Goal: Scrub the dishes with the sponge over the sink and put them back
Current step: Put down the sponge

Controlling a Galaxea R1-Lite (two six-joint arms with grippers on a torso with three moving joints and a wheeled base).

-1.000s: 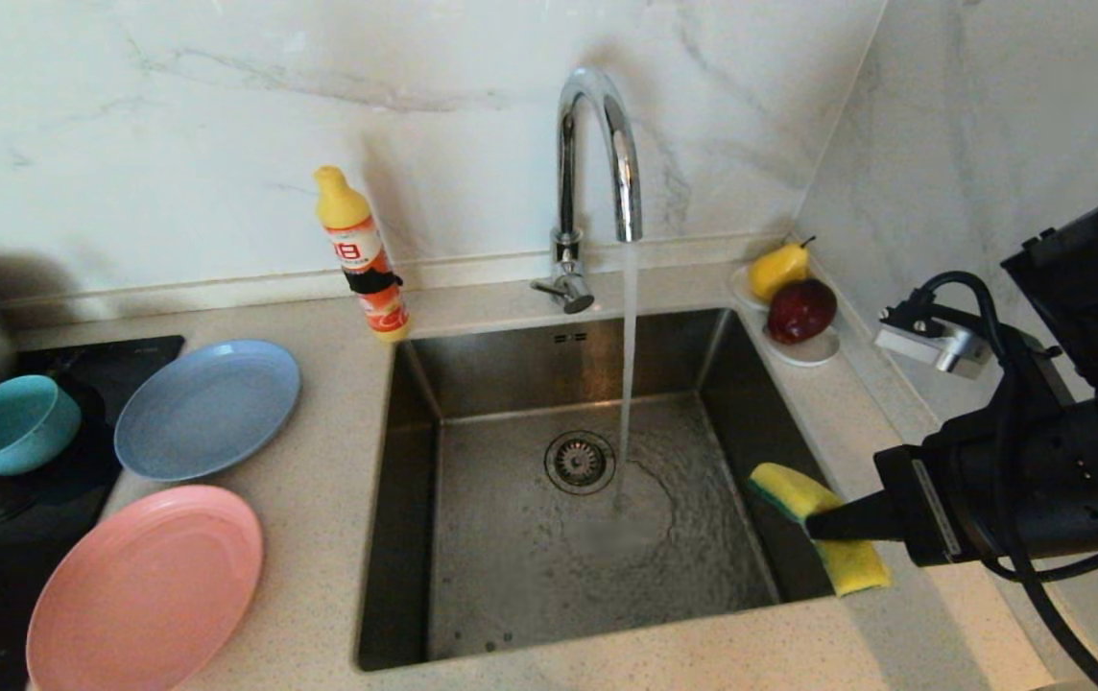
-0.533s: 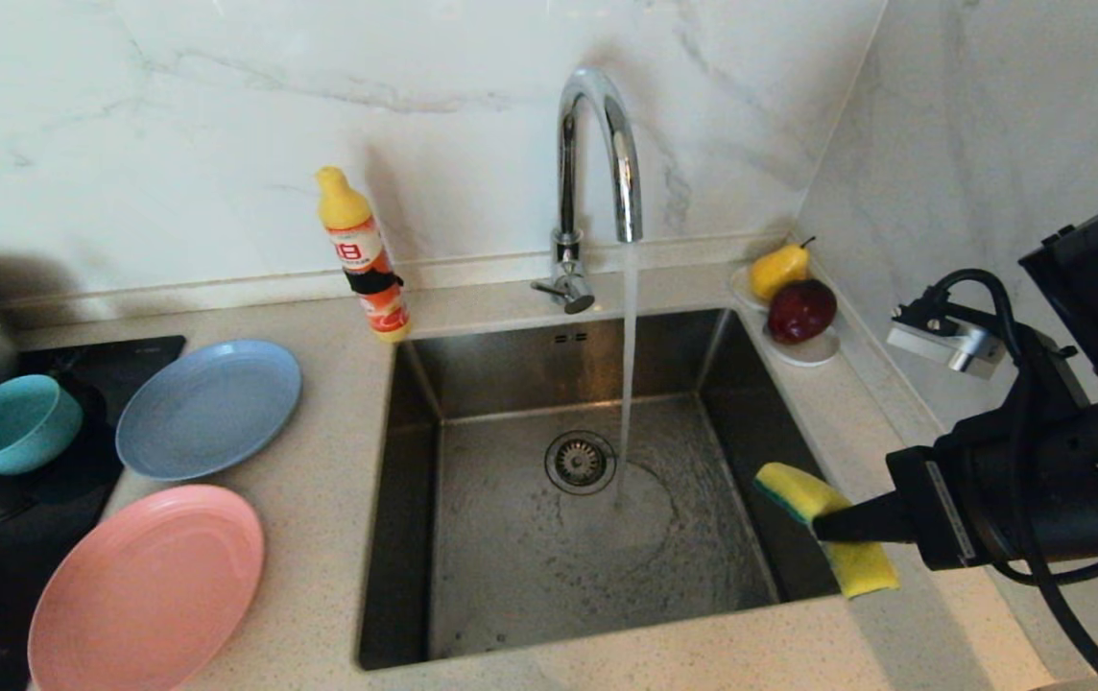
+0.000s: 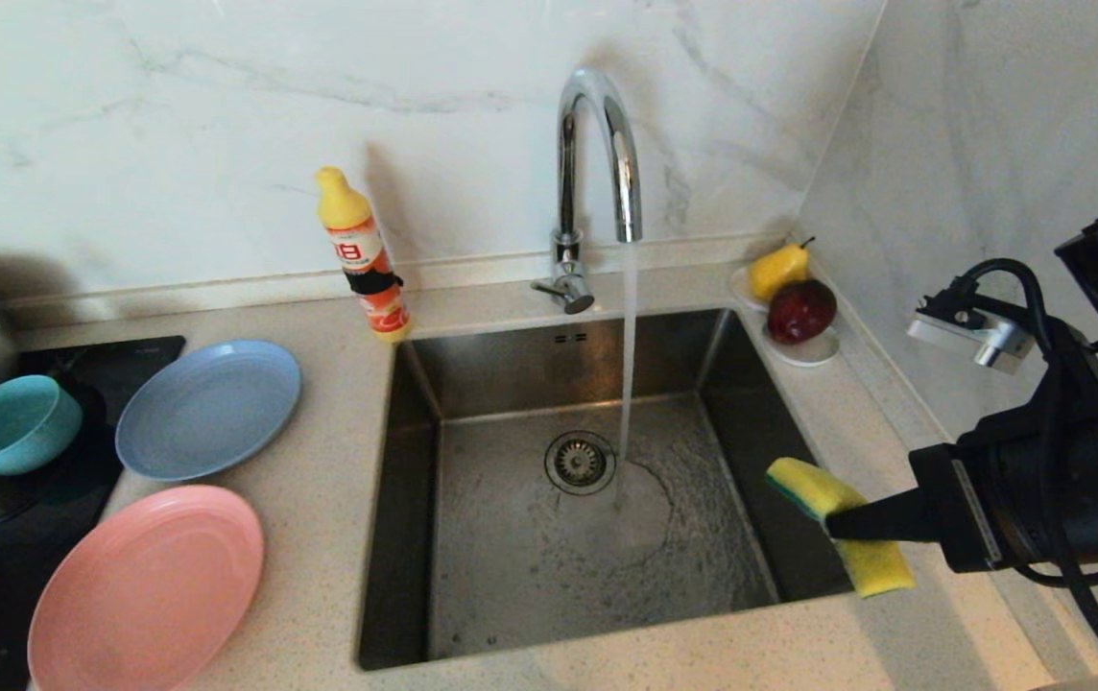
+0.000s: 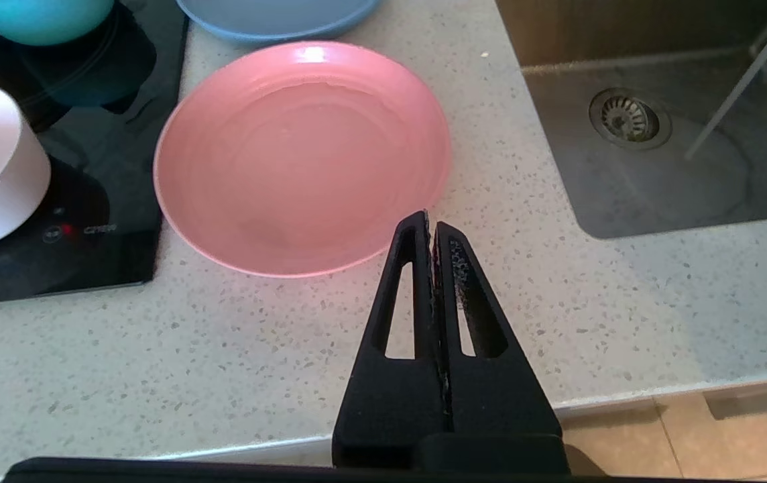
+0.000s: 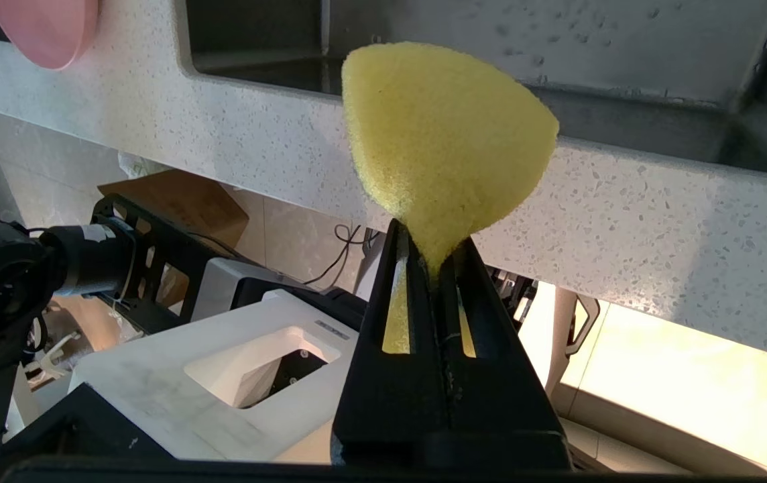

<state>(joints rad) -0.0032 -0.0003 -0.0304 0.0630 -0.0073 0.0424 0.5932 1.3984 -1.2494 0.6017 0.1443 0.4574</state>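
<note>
Step in hand, putting the sponge away: my right gripper [image 3: 832,523] pinches the bent yellow foam sponge [image 3: 842,537] at the steel sink's [image 3: 395,499] right rim, my left gripper [image 4: 432,225], jaws closed and empty, hangs near the salmon-pink plate [image 4: 300,154], which it leaves where it lies.

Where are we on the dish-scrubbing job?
Done: the right gripper has its fingers shut on the yellow sponge at the sink's right edge, and the tap is running. In hand: the left gripper, fingers shut and empty, hangs by the salmon-pink plate's near rim. Left: putting the sponge down. The pink plate, grey-blue plate and teal bowl sit off the sink.
</note>
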